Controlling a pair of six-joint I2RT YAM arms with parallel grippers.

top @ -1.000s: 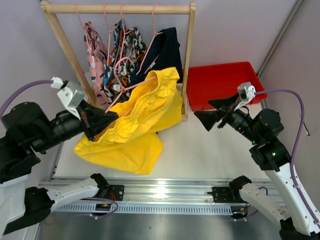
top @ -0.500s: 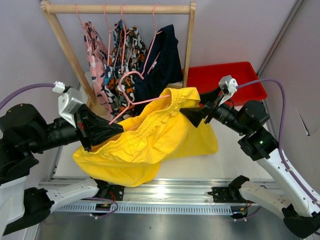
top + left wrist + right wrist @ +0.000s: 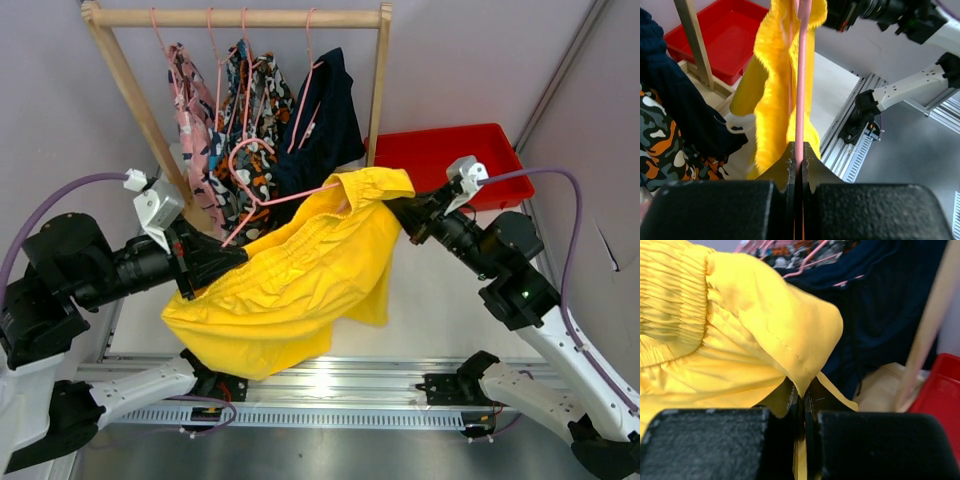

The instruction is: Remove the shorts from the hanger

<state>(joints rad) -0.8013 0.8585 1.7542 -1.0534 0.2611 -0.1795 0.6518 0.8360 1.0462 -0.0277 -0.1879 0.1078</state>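
Left fingers [image 3: 782, 170] shut tight on the pink hanger [image 3: 801, 90] to anchor it, right fingers [image 3: 812, 405] pinching the yellow shorts [image 3: 300, 280] by a waistband corner, fabric slung between both arms above the tabletop [image 3: 440, 300], seemingly for peeling free.

I record plain yellow shorts [image 3: 300, 280], a pink hanger [image 3: 800, 100], plain navy shorts [image 3: 330, 110], orange-black-white camouflage shorts [image 3: 665, 140], pink shorts [image 3: 192, 120] with dark and white marks, and a red tray [image 3: 450, 165].
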